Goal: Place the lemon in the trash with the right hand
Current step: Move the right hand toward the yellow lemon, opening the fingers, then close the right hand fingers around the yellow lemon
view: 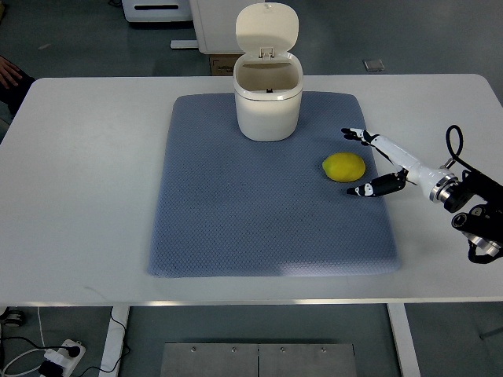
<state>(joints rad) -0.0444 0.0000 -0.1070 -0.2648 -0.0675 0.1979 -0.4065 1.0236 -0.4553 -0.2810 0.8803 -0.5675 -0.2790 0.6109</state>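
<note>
1. So far nothing finished: lemon (343,166) lying on the mat (236,228), toward its right side, apart from the bin (268,106) and nearer the robot than it.
2. Right hand (376,163) reaching in from the right edge, spread wide just beside the lemon, holding nothing; upper fingers (355,134) pointing past the lemon's far side, lower finger (363,189) lying near its right lower edge. Cannot tell whether any tip touches the peel; looks like a narrow gap.
3. Judged as the approach step, just short of the grasp.
4. Left to do, by that reading: close around the lemon, lift, carry up and left to the bin, drop inside.
5. Bin standing upright at the mat's far edge, lid (267,30) tipped back and open, mouth clear, so no lid work needed first. Inside mostly shadowed; contents not readable.
6. Left hand out of view.
7. Counts: one lemon; one bin with one lid; one mat; one table (86,196); one robot hand in view.
8. Off the table: one power strip (61,357) on the floor at lower left, and white cabinets (212,20) behind the bin.
9. At the left edge, a small part of a person (8,75) by the table's far corner, well away from the work.
</note>
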